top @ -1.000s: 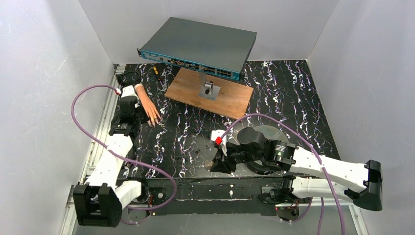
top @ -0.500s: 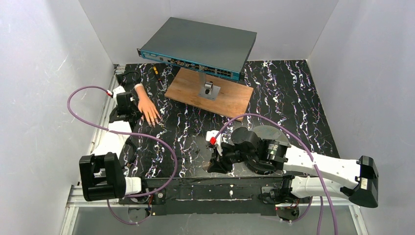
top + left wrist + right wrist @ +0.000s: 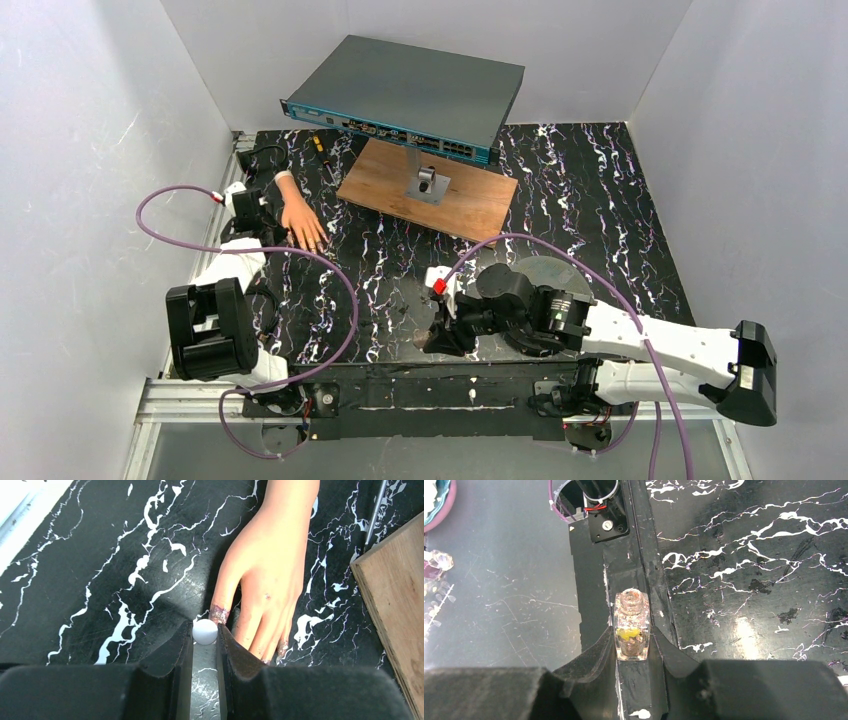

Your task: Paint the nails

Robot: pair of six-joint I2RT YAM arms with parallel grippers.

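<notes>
A peach mannequin hand (image 3: 300, 216) (image 3: 272, 560) lies on the black marbled table at the left, fingers toward the arms. Purple smears cover the thumb nail (image 3: 219, 614), and the other fingertips (image 3: 280, 647) carry fainter ones. My left gripper (image 3: 270, 232) (image 3: 205, 632) is shut on a small white round cap (image 3: 205, 631), right against the thumb tip; any brush under it is hidden. My right gripper (image 3: 430, 335) (image 3: 631, 640) is shut on a small clear open bottle (image 3: 631, 625) with dark and yellow contents, held over the table's near edge.
A grey network switch (image 3: 405, 95) stands on a bracket (image 3: 428, 183) over a wooden board (image 3: 430, 190) at the back. Small tools (image 3: 318, 145) lie behind the hand. A grey disc (image 3: 548, 268) sits under the right arm. White walls close three sides.
The left arm's elbow has swung forward, away from the near left corner, and its gripper has drawn slightly left beside the hand. The right gripper with the bottle has edged left.
</notes>
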